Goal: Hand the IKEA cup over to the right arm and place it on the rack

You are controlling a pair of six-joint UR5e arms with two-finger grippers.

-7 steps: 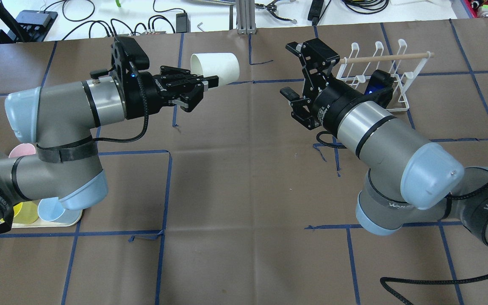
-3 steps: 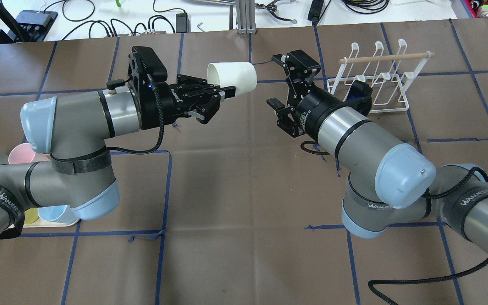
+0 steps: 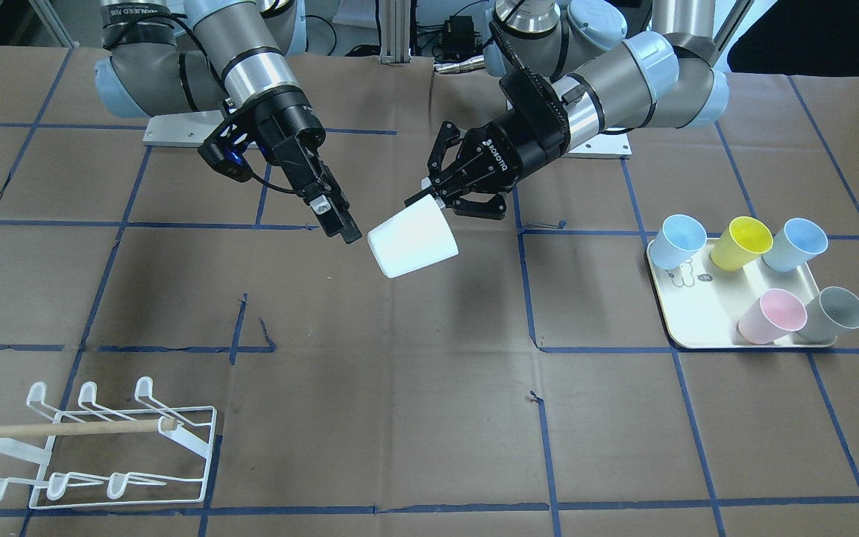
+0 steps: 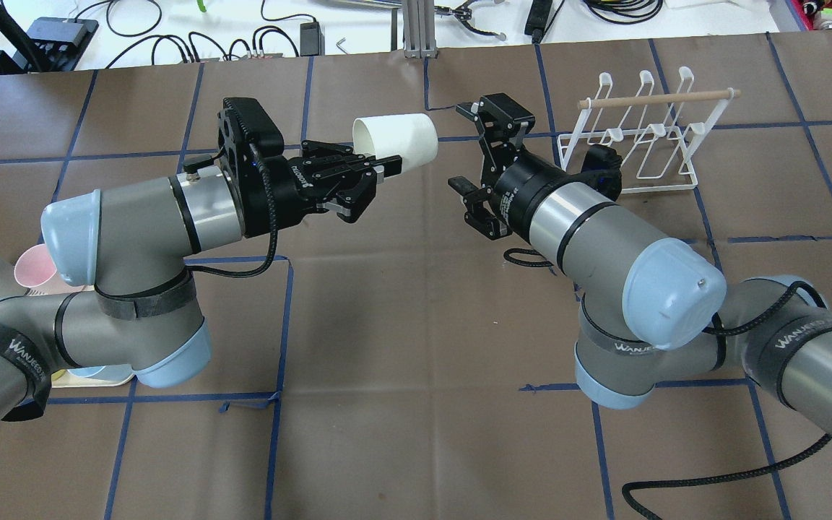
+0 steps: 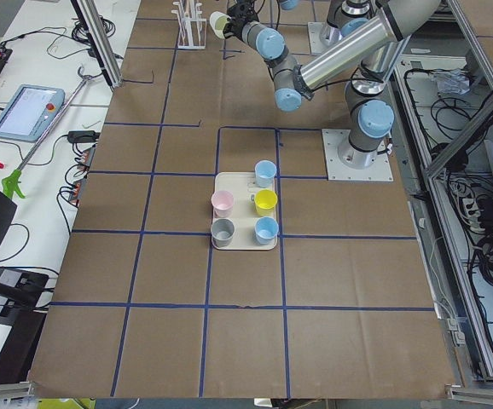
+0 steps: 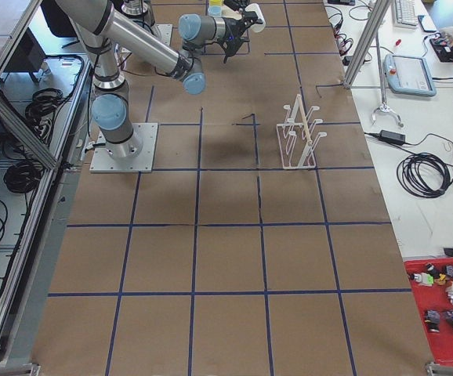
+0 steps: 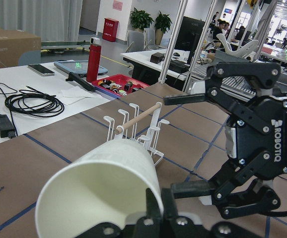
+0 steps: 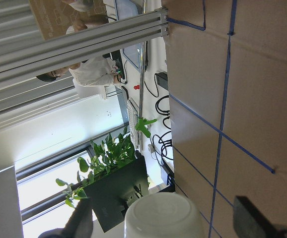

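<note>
The white IKEA cup (image 4: 396,141) lies on its side in the air over the far middle of the table, with its base towards the right arm. My left gripper (image 4: 380,167) is shut on the cup's rim, which also shows in the front view (image 3: 412,240) and the left wrist view (image 7: 104,193). My right gripper (image 4: 463,148) is open and empty, facing the cup's base a short gap away. In the right wrist view the base (image 8: 163,215) sits between the fingers (image 8: 252,220). The white wire rack (image 4: 640,137) with a wooden dowel stands behind the right gripper.
A cream tray (image 3: 698,321) with several coloured cups stands by the left arm's base, partly hidden under the arm in the overhead view (image 4: 109,375). A black cable (image 4: 712,477) hangs from the right arm at the near right. Cables and tools lie past the far edge.
My left gripper has carried the cup to the right. My right gripper has moved left, away from the rack, and closed the gap to the cup's base. It stays open.
</note>
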